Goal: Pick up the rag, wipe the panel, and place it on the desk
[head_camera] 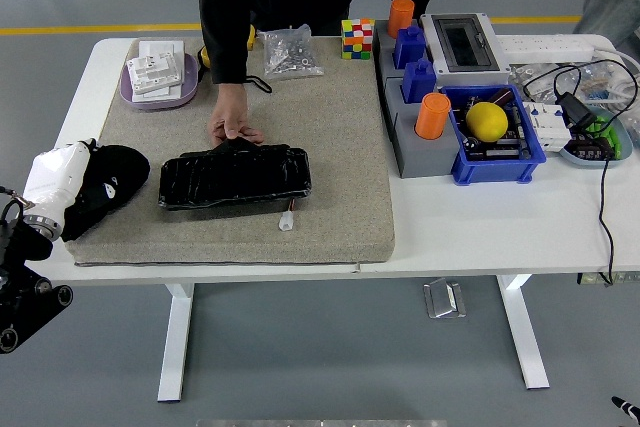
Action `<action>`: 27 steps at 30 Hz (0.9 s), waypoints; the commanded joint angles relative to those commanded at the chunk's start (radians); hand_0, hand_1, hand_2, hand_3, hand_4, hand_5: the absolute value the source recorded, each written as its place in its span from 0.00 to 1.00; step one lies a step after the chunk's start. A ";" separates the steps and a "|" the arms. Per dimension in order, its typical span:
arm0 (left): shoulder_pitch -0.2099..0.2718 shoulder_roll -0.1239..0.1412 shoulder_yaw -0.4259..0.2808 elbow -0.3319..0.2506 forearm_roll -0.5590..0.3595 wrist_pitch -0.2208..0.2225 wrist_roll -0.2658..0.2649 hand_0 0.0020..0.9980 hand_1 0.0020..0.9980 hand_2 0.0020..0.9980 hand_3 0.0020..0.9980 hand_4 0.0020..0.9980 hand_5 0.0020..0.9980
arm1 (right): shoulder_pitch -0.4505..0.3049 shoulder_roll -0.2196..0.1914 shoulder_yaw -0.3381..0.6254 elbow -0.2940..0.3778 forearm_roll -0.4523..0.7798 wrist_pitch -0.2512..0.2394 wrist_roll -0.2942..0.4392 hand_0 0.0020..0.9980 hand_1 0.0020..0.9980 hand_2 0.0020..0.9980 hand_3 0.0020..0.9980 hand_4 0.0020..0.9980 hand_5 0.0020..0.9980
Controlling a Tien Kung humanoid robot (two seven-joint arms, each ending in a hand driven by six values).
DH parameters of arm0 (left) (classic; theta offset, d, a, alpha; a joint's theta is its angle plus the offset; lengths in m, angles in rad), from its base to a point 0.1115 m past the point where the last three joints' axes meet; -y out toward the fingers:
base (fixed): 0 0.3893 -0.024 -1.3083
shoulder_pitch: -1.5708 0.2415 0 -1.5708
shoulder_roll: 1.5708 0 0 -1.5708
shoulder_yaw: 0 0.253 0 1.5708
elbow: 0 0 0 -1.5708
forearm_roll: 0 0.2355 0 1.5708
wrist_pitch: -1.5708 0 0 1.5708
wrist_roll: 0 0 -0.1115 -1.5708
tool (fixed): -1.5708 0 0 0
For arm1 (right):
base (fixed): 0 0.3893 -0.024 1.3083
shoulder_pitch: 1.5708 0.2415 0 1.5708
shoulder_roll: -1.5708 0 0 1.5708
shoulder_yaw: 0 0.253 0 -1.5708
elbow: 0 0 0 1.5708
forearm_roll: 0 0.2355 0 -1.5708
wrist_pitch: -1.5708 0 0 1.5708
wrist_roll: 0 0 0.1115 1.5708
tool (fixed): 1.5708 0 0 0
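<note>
The glossy black panel [235, 178] lies flat on the grey mat [330, 147]. A person at the far side presses a hand [232, 127] on the panel's far edge. My left hand [100, 187], black with a white wrist shell [52, 179], rests on the mat's left end, a short gap left of the panel. A dark, cloth-like lump [125, 160] that may be the rag merges with the hand. I cannot separate the two by sight. My right hand is out of the picture.
A small white connector [287, 222] lies in front of the panel. A purple tray [158, 95] with cards, a bag of screws [290, 53] and a colour cube [357, 38] stand at the back. Grey and blue bins [495, 137], a breaker box and cables fill the right side.
</note>
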 joint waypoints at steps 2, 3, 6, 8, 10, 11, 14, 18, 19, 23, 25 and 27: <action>-0.001 0.003 0.002 -0.002 0.000 -0.006 0.002 0.32 0.50 0.75 0.80 0.97 0.43 | 0.000 0.000 0.000 0.000 -0.001 -0.001 0.001 0.77 0.62 0.71 0.64 1.00 0.58; 0.000 0.005 0.002 -0.002 0.000 -0.010 0.004 0.32 0.50 0.75 0.80 0.97 0.43 | 0.000 0.000 0.001 0.001 -0.001 -0.001 0.001 0.77 0.62 0.71 0.64 1.00 0.58; 0.002 0.009 0.003 -0.002 -0.001 -0.027 0.013 0.32 0.50 0.75 0.80 0.97 0.43 | -0.001 0.001 0.004 0.000 -0.004 -0.002 0.002 0.77 0.62 0.71 0.64 1.00 0.58; 0.002 0.009 0.006 -0.002 -0.006 -0.032 0.012 0.36 0.55 0.76 0.82 1.00 0.60 | -0.002 0.001 0.005 -0.001 -0.005 -0.002 0.002 0.77 0.62 0.71 0.64 1.00 0.57; 0.001 0.010 0.007 -0.003 -0.005 -0.037 0.014 0.36 0.55 0.76 0.82 1.00 0.60 | -0.003 0.000 0.003 -0.002 -0.005 -0.002 0.001 0.77 0.62 0.71 0.64 1.00 0.57; 0.001 0.010 0.007 -0.004 -0.004 -0.039 0.016 0.36 0.55 0.76 0.82 1.00 0.60 | -0.003 0.000 0.003 -0.001 -0.004 -0.002 0.001 0.77 0.62 0.71 0.64 1.00 0.57; 0.000 0.012 0.008 -0.006 -0.001 -0.047 0.020 0.36 0.56 0.77 0.83 1.00 0.69 | -0.002 -0.001 0.002 -0.001 -0.004 -0.004 0.002 0.77 0.62 0.71 0.63 1.00 0.57; -0.002 0.019 0.012 -0.010 0.000 -0.059 0.023 0.36 0.56 0.77 0.83 1.00 0.69 | -0.001 0.000 0.001 -0.002 -0.004 -0.005 0.003 0.77 0.62 0.71 0.63 1.00 0.57; -0.002 0.020 0.011 -0.010 0.000 -0.060 0.023 0.37 0.57 0.79 0.84 1.00 0.79 | -0.002 0.000 0.000 -0.002 -0.004 -0.005 0.003 0.77 0.62 0.71 0.63 1.00 0.56; 0.000 0.031 0.004 -0.021 -0.002 -0.064 0.020 0.37 0.57 0.79 0.84 1.00 0.79 | -0.002 0.002 -0.002 -0.002 -0.005 -0.007 0.005 0.77 0.62 0.71 0.63 1.00 0.56; 0.004 0.038 -0.005 -0.032 0.004 -0.067 0.023 0.37 0.58 0.79 0.84 1.00 0.84 | -0.002 0.002 -0.002 -0.002 -0.005 -0.008 0.005 0.77 0.62 0.71 0.63 1.00 0.56; 0.007 0.046 -0.016 -0.049 0.007 -0.068 0.023 0.37 0.58 0.79 0.84 1.00 0.84 | -0.003 0.001 -0.003 -0.003 -0.004 -0.007 0.005 0.77 0.62 0.71 0.63 1.00 0.56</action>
